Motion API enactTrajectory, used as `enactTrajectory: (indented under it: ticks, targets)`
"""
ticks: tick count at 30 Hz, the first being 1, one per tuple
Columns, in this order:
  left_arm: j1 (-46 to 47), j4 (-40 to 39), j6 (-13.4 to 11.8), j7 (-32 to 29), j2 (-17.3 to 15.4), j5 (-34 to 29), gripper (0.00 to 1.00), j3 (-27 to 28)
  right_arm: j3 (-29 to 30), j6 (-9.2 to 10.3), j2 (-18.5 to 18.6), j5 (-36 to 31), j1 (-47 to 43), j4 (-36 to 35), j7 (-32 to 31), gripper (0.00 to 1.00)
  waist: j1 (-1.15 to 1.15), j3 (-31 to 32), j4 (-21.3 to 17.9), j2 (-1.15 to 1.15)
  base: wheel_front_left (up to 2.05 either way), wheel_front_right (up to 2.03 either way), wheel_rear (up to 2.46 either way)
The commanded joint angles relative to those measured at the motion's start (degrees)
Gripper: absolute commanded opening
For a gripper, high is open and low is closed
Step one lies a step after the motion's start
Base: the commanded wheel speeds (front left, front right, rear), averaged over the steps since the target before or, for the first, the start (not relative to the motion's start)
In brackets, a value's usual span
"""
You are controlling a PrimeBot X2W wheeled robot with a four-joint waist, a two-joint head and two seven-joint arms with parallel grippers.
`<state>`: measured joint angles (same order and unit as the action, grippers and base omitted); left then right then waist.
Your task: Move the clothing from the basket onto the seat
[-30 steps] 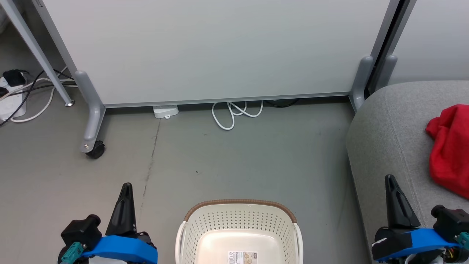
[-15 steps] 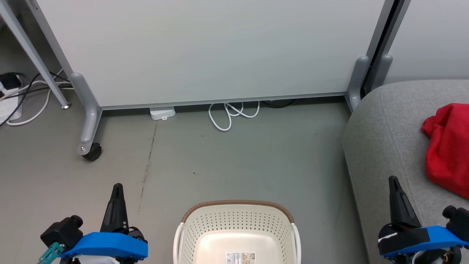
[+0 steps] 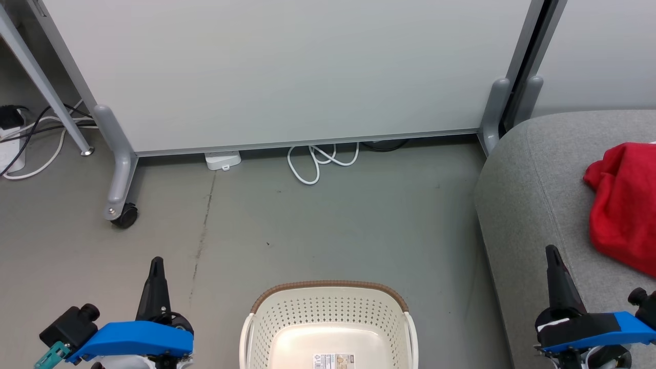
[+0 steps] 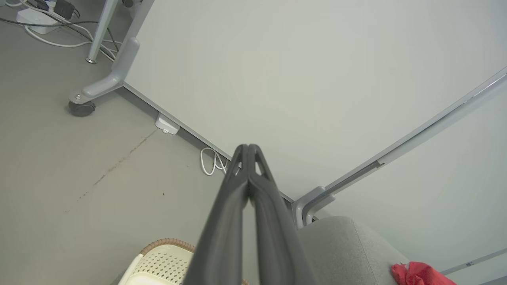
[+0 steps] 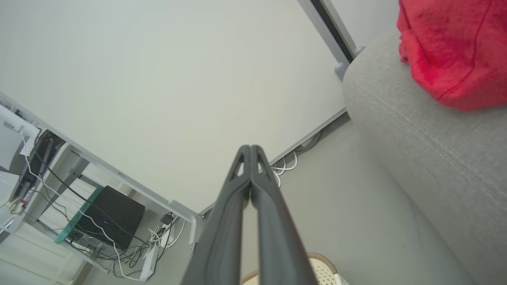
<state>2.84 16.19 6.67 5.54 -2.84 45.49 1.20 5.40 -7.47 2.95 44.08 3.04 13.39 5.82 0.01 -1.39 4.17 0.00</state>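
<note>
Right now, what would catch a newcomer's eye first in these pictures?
The bright red clothing heaped on the grey seat at the right stands out most. Next comes the cream basket at bottom centre, its visible part holding no garment. The left gripper and right gripper sit low on either side, both shut.

The basket [image 3: 330, 283] is set on the floor [image 3: 333, 225] at the near middle. The left claw [image 3: 156, 262] is held to its left and the right claw [image 3: 552, 252] to its right, both apart from it. The seat [image 3: 528, 195] is placed right of the basket, and the clothing [image 3: 622, 205] is laid on it. A panel [image 3: 287, 72] is stood behind, with a cable [image 3: 318, 164] coiled at its foot.
</note>
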Motion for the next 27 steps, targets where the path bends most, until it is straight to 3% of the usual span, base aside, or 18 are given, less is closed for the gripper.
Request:
enactTrajectory:
  ticks: [1,27]
  targets:
    - [2.0,-1.0,0.4,-0.4,-0.1,1.8,0.0,0.5,0.2,-0.02,0.1,1.9,1.5,-0.6,-0.5,0.0,0.0,0.0,-0.1,0.0,0.0,0.0,0.0]
    - [2.8,-1.5,0.6,-4.9,-0.1,19.2,0.0,2.4,0.6,-0.03,0.0,19.8,2.4,-0.2,-5.2,0.0,0.0,0.4,-1.3,0.0,0.0,0.0,0.0]
